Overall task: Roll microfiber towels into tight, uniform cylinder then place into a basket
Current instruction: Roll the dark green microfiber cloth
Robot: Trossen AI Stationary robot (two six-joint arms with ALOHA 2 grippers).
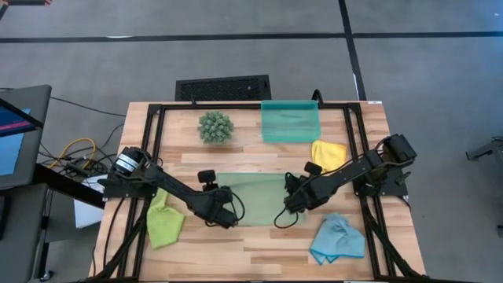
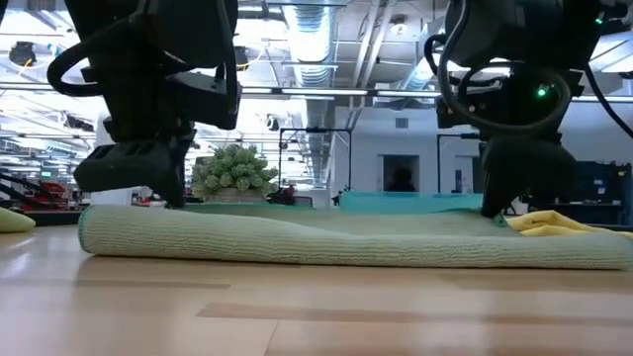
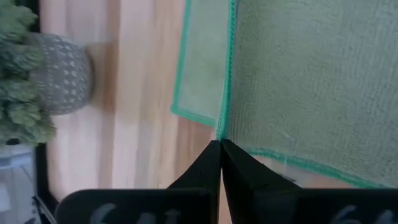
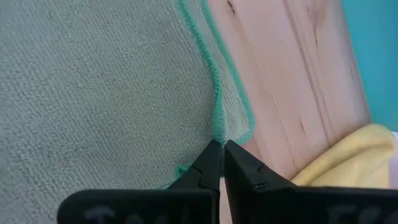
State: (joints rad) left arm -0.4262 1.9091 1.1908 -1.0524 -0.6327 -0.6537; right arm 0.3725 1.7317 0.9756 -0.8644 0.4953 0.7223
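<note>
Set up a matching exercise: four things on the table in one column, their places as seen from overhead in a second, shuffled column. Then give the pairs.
Things:
1. yellow towel
2. light blue towel
3. lime green towel
4. plant ball

Places:
A. near edge, on the right
B. left of the teal basket
C. just below the basket's right corner
D. left side, by the left arm

Pairs: 1-C, 2-A, 3-D, 4-B

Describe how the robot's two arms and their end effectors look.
Both arms are dark, jointed and trailed by black cables. The left end effector and right end effector each end in two slim, tapering black fingers. A green light glows on one arm in the low view.
</note>
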